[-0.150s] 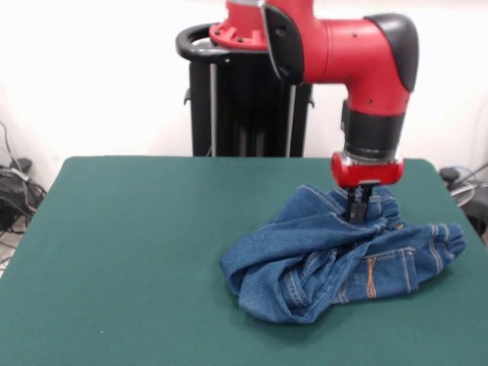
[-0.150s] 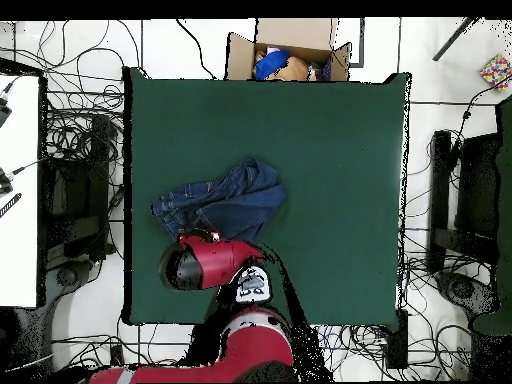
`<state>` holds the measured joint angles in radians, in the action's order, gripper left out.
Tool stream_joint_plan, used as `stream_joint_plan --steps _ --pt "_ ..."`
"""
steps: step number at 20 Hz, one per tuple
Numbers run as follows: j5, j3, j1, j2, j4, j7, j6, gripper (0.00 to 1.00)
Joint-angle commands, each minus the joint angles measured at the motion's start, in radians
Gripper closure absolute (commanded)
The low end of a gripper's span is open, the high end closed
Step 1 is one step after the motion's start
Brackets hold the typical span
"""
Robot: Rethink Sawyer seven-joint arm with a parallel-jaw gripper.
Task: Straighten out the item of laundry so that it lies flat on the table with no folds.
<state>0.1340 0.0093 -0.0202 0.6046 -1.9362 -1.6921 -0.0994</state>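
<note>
The item of laundry (image 1: 343, 263) is a small pair of blue jeans with orange stitching, bunched in a crumpled heap on the right part of the green table (image 1: 137, 244). One leg sticks out toward the table's right edge. My gripper (image 1: 359, 216) comes straight down into the far upper part of the heap near the gathered waistband, its dark fingers close together and pinched on the denim. From above, the jeans (image 2: 228, 198) lie on the table (image 2: 330, 150) in its left half, and the red arm (image 2: 205, 262) covers the gripper.
A cardboard box (image 2: 290, 52) with coloured things in it stands just past the table's far edge in the overhead view. Cables cover the floor around the table. The jeans lie close to the table's right edge in the front view.
</note>
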Motion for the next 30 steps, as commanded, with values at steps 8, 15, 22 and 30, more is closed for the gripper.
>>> stream_joint_plan --steps 8,15,22,30 --pt "-0.021 0.072 -0.084 0.251 -0.072 -0.075 -0.28 1.0" --pt "0.009 0.089 -0.089 0.234 -0.079 -0.103 -0.174 0.0" --pt "-0.002 0.042 -0.038 0.212 -0.052 -0.123 -0.25 0.0" --pt "0.001 0.038 -0.024 0.118 -0.036 -0.158 -0.142 0.0"
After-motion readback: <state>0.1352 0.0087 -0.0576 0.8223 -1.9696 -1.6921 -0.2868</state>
